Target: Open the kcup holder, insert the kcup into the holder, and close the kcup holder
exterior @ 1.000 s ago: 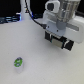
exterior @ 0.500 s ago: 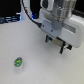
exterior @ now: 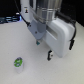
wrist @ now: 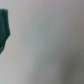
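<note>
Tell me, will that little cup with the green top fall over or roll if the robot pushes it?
The kcup stands upright on the white table, small and narrow, so a push near its top would probably tip it. It looks round, so once on its side it may roll. Being tiny, it is likely light and might just slide. The picture is blurry, so this is a guess.

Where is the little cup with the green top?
In the exterior view, the little cup sits alone on the white table near the view's lower left, apart from the gripper and the big arm on the right.
</note>
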You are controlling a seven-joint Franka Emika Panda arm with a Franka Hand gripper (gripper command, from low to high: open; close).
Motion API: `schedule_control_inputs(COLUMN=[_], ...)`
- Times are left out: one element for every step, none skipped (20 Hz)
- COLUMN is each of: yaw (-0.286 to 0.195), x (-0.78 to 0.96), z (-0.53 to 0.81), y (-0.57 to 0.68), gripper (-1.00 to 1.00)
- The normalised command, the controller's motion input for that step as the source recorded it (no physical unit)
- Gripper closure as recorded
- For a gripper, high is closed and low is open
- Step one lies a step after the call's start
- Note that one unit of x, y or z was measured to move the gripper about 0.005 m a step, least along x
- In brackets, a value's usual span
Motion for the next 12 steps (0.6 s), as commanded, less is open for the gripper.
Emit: schedule_control_inputs(yaw=[-0.219,-0.219,-0.221,-0.237,-0.227,-0.230,-0.231,-0.223,-0.231,-0.230,-0.231,-0.229], x=[0.07,0.06,0.06,0.04,0.04,0.04,0.04,0.05,0.05,0.05,0.06,0.13], z=[0.07,0.06,0.05,0.04,0.03,0.02,0.02,0.01,0.01,0.01,0.01,0.01], y=[-0.68,-0.68,-0.68,-0.63,-0.65,-0.65,-0.65,-0.64,-0.64,-0.65,-0.64,-0.62], gripper=[-1.00,-1.00,-1.00,-1.00,-1.00,-1.00,-1.00,-1.00,-1.00,-1.00,-1.00,-1.00])
